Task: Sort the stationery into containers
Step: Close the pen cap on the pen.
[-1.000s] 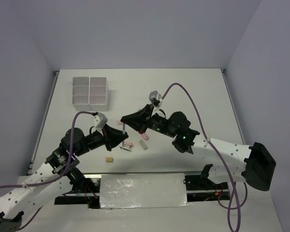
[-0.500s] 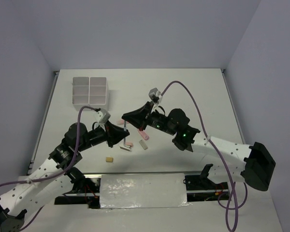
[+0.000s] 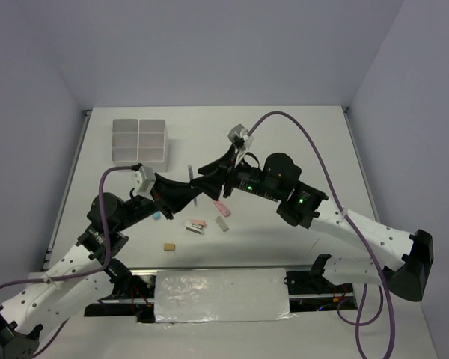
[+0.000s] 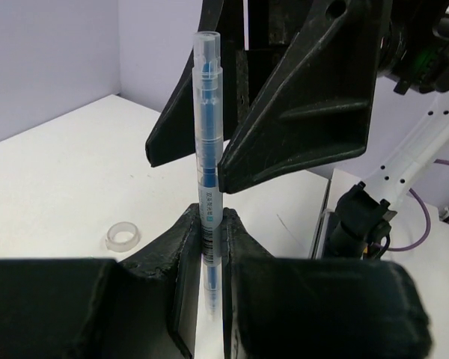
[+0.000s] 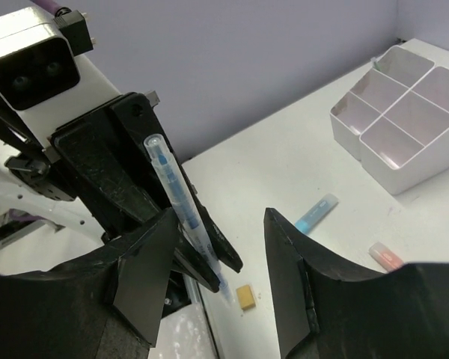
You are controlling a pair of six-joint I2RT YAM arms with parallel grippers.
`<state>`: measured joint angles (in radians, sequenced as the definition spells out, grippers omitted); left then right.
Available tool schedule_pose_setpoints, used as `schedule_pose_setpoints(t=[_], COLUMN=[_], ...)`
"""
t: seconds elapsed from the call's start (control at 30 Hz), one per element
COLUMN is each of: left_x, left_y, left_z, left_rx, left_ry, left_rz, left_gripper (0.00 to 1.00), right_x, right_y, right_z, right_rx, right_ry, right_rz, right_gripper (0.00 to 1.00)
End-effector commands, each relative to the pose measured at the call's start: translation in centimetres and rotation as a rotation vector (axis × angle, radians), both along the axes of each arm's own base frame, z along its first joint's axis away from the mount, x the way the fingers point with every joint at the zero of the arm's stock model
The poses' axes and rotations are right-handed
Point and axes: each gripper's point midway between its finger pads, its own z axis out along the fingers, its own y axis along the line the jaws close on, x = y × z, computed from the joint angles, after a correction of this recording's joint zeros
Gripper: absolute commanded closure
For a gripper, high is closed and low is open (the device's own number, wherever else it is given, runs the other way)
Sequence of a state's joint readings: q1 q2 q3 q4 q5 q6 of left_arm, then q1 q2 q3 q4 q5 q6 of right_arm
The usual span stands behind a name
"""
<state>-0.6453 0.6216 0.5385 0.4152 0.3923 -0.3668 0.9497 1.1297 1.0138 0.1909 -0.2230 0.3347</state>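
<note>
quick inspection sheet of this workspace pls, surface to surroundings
surface: table white, no spills seen
job's things: blue pen upright in the left gripper; white box far left, visible compartments look empty; blue highlighter, tan block, tape ring, pink pieces loose on the table
clutter: nothing seen
grippers: left gripper shut on the pen; right gripper open, close beside the pen
cables: purple cables arch above both arms, not snagged on anything seen
surroundings: plain walls; silvery sheet at the near edge
</note>
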Motion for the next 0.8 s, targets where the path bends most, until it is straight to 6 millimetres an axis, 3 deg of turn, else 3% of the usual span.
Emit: schedule_pose_setpoints(t=[0.0, 0.1, 0.3, 0.43, 0.77], left_x=[-1.5, -1.2, -0.6, 0.3, 2.2], left_y=[-0.8, -0.7, -1.4, -1.6, -1.9], left_z=[1.6, 1.6, 1.0, 0.7, 0.1], left_rx=[-0.008, -0.012, 0.014, 0.027, 0.059], left_ry=[-0.107, -0.103, -0.085, -0.063, -0.017], left_rz=[-0.095, -0.081, -0.090, -0.070, -0.012], left_gripper=[1.00, 1.00, 1.00, 1.00, 1.00], right_x=[0.7, -0.6, -2.0, -2.4, -3.5], right_y=[-1.2, -0.7, -0.3, 0.6, 1.7], right_z=[3.5, 3.5, 3.3, 3.2, 2.3], right_rx=[0.037, 0.053, 0.073, 0.065, 0.057], right_ry=[-0.077, -0.102, -0.107, -0.090, -0.083], right_rz=[-0.036, 0.042, 0.121, 0.171, 0.247], right_gripper=[0.43, 0.45, 0.75, 0.82, 0.86])
